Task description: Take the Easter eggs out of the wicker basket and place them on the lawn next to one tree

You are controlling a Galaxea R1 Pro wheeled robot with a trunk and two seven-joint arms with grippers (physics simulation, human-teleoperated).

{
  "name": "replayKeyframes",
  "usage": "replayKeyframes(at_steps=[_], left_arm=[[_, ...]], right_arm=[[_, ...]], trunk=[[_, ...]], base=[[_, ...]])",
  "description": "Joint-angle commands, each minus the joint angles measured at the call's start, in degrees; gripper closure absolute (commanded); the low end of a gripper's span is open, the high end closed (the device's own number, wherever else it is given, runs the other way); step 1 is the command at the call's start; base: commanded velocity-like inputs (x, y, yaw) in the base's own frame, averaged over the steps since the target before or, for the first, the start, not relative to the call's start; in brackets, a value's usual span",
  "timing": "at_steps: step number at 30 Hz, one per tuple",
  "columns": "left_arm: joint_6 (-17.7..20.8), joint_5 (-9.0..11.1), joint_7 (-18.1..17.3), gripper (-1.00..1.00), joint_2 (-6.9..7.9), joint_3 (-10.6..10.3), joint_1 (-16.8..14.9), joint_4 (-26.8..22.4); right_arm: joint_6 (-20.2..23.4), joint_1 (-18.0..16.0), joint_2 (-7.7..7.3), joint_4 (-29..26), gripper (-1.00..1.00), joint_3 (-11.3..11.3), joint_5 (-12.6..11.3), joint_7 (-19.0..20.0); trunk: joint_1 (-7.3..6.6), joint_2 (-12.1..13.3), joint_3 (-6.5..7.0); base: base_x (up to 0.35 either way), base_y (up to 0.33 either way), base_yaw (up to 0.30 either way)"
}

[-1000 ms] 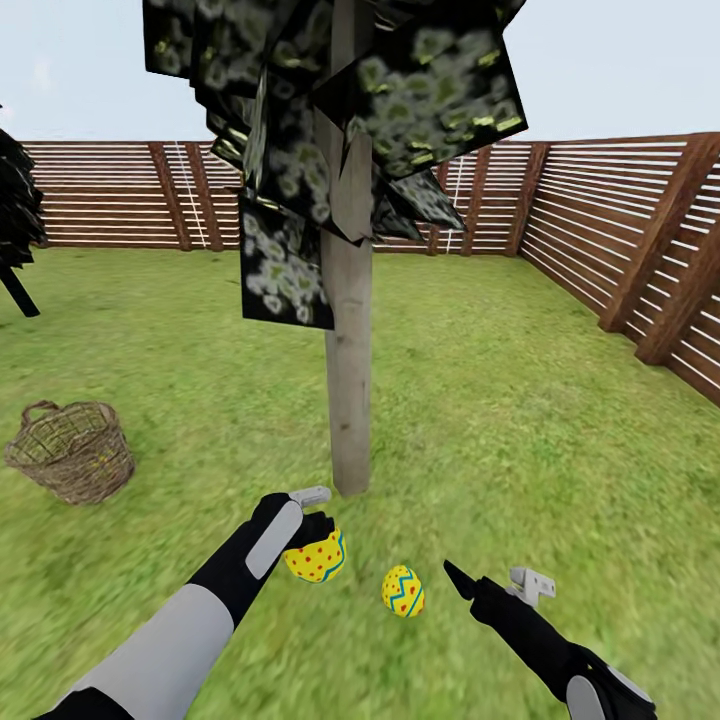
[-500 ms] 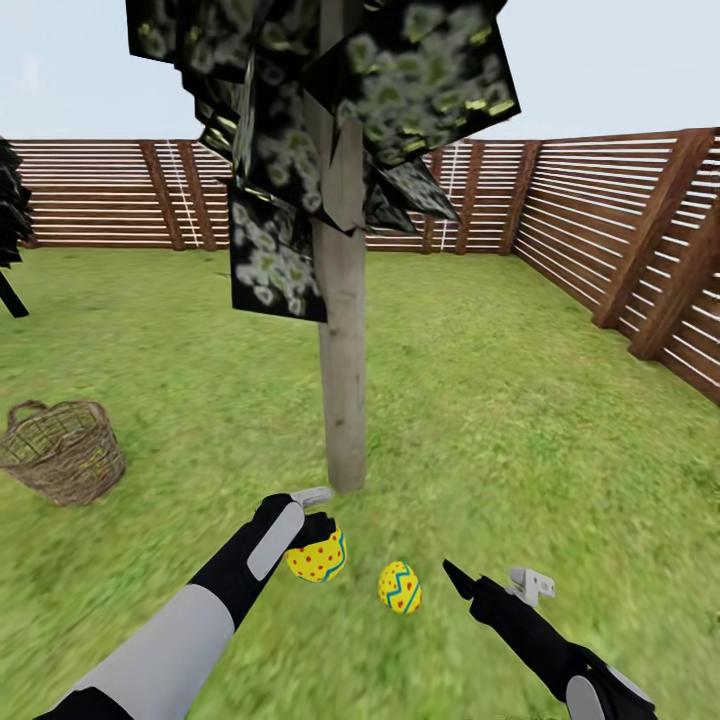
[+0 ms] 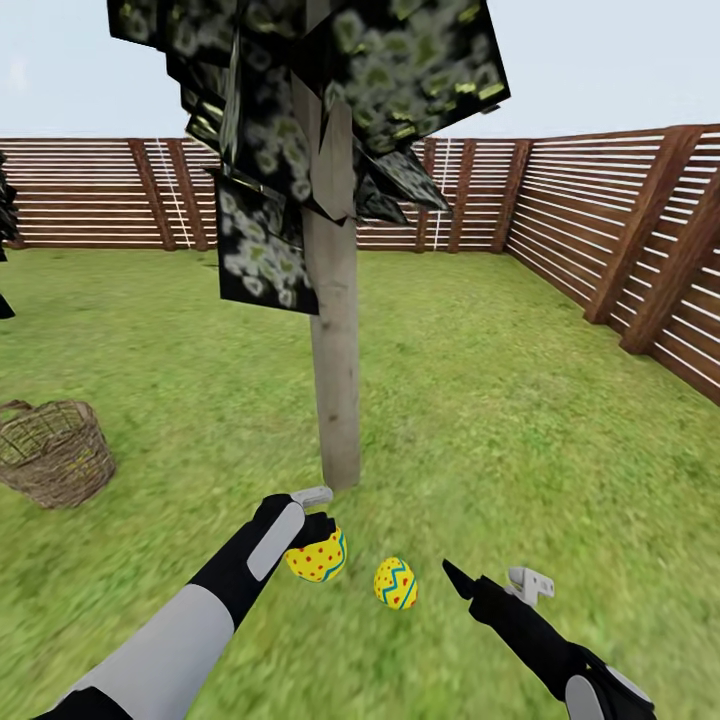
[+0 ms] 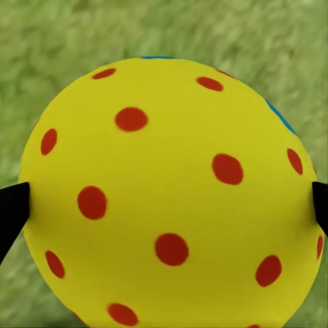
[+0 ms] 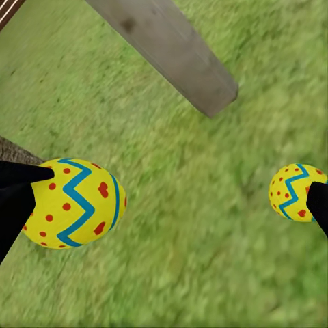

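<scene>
Item 1, Easter egg in left hand (image 3: 316, 555): your left hand (image 3: 312, 528) is clamped on it, fingertips at its 2 sides in the left wrist view, well above the lawn (image 3: 520, 420) near the foot of the tree (image 3: 335, 400).

Item 2, Easter egg on the grass (image 3: 396, 583): it lies on the lawn lower down beside item 1, between your 2 hands and near the trunk.

Item 3, third egg: you cannot see it here; it may be inside the wicker basket (image 3: 50, 450), which stands well apart from the tree, but its contents are too indistinct to tell.

Right hand (image 3: 495, 585): fingers apart, holding nothing, hovering beside item 2.

Handling, judged: the eggs look hard, smooth and rounded, likely light, so you should expect them to slip or roll. Grip across the widest middle, as your left hand does now. Set item 1 down low before you let go, or it may roll away from the trunk.
</scene>
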Motion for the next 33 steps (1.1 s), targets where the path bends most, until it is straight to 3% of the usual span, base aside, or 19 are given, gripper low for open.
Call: replayKeyframes(at_steps=[1,17,19,21,23,27,33], left_arm=[[0.02,0.58,0.61,1.0,0.06,-0.17,-0.04,-0.07],[-0.56,0.52,0.61,1.0,0.27,-0.99,0.01,0.0],[-0.68,0.5,0.61,1.0,0.28,-1.02,0.03,0.01],[-0.74,0.51,0.61,1.0,0.28,-1.04,0.04,-0.02],[-0.76,0.5,0.61,1.0,0.28,-1.04,0.04,-0.05],[-0.77,0.49,0.61,1.0,0.28,-1.05,0.05,-0.06],[-1.01,0.49,0.61,1.0,0.28,-1.05,0.05,-0.07]], right_arm=[[0.44,-0.02,0.06,-0.05,-1.0,-0.13,-0.33,0.15],[0.2,0.15,0.03,-0.14,-1.0,-0.27,-0.38,0.99],[-0.55,0.36,-0.05,-0.18,-1.0,-2.13,-0.4,6.1],[-0.59,0.5,-0.05,-0.21,-1.0,-6.96,-0.41,16.52],[-0.19,0.5,-0.09,-0.21,-1.0,-8.93,-0.41,20.9],[0.24,0.5,-0.16,-0.23,-1.0,-10.12,-0.41,23.87],[0.43,0.5,-0.12,-0.22,-1.0,-10.22,-0.41,24.37]], trunk=[[0.23,-0.44,-0.23],[3.74,-6.86,-3.1],[4.18,-7.66,-3.46],[4.62,-8.46,-3.82],[5.06,-9.26,-4.18],[5.94,-10.87,-4.89],[7.25,-13.27,-5.97]], base=[[0.0,0.0,0.0],[0.0,0.0,0.0],[0.0,0.0,0.0],[0.0,0.0,0.0],[0.0,0.0,0.0],[0.0,0.0,0.0],[0.0,0.0,0.0]])
